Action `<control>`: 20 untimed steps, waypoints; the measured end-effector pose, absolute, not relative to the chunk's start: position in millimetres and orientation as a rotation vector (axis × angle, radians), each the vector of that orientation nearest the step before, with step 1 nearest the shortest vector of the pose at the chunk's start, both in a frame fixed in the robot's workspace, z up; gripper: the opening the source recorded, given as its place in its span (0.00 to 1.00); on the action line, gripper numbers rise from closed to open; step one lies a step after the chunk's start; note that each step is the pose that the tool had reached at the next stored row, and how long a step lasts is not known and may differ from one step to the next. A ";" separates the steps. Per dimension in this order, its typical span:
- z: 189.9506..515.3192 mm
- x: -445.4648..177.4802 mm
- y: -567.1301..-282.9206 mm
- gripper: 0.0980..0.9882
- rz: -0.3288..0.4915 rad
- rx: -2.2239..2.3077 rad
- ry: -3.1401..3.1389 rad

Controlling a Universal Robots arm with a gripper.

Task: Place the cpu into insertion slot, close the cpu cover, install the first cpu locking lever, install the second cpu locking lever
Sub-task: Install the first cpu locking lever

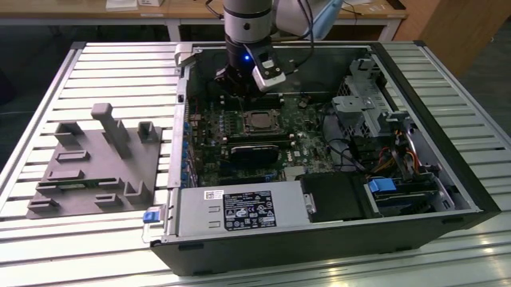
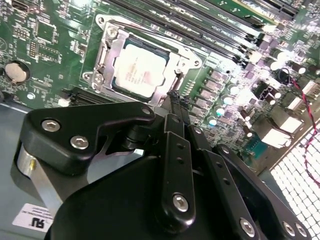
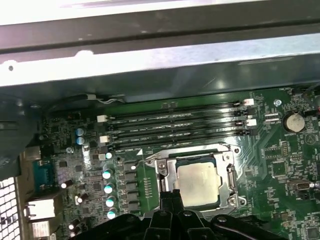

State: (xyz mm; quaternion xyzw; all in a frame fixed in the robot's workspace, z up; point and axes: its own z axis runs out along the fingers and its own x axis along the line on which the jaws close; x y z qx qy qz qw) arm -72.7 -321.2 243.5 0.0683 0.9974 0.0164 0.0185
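The cpu [image 2: 140,70] lies flat in the insertion slot [image 1: 248,122] on the green motherboard, silver top up. The silvery cpu cover [image 2: 111,47] lies down over it as a frame around its edges, also seen in the first wrist view as the cpu cover [image 3: 167,172] around the cpu [image 3: 197,185]. My gripper [image 2: 174,97] is shut with nothing between its black fingers. Its tips hang just above the socket's edge, beside the cover frame. In the exterior view the gripper [image 1: 237,95] reaches down into the open case just behind the socket.
Long black memory slots [image 3: 175,127] run beside the socket. A black heatsink block [image 1: 254,154] sits in front of it. Case wall [image 1: 182,113], drive cage [image 1: 363,101] and cables [image 1: 399,155] surround the board. A grey fixture [image 1: 96,161] lies on the table at the exterior view's left.
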 end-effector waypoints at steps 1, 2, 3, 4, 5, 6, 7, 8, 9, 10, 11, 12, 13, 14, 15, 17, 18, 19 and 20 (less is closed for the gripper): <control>243.5 -73.9 -321.2 0.00 0.051 0.212 3.097; 243.5 -75.3 -321.3 0.00 0.051 0.212 3.097; 243.6 -76.6 -321.3 0.00 0.051 0.212 3.097; 243.5 -77.9 -321.2 0.00 0.051 0.212 3.097; 243.5 -79.2 -321.2 0.00 0.051 0.212 3.097; 243.5 -80.4 -321.2 0.00 0.051 0.212 3.097; 243.5 -81.6 -321.2 0.00 0.051 0.212 3.097; 243.5 -82.9 -321.3 0.00 0.051 0.212 3.097; 243.5 -84.3 -321.2 0.00 0.051 0.212 3.097; 243.5 -85.7 -321.2 0.00 0.051 0.212 3.097; 243.5 -87.0 -321.2 0.00 0.051 0.212 3.097; 243.5 -88.3 -321.2 0.00 0.051 0.212 3.097; 243.5 -89.6 -321.2 0.00 0.051 0.212 3.097; 243.5 -91.0 -321.2 0.00 0.051 0.212 3.097; 243.5 -92.6 -321.3 0.00 0.051 0.212 3.097; 243.5 -95.7 -321.2 0.00 0.051 0.212 3.097; 243.5 -97.2 -321.2 0.00 0.051 0.212 3.097; 243.5 -98.6 -321.2 0.00 0.051 0.212 3.096; 243.6 -99.9 -321.3 0.00 0.053 0.212 3.096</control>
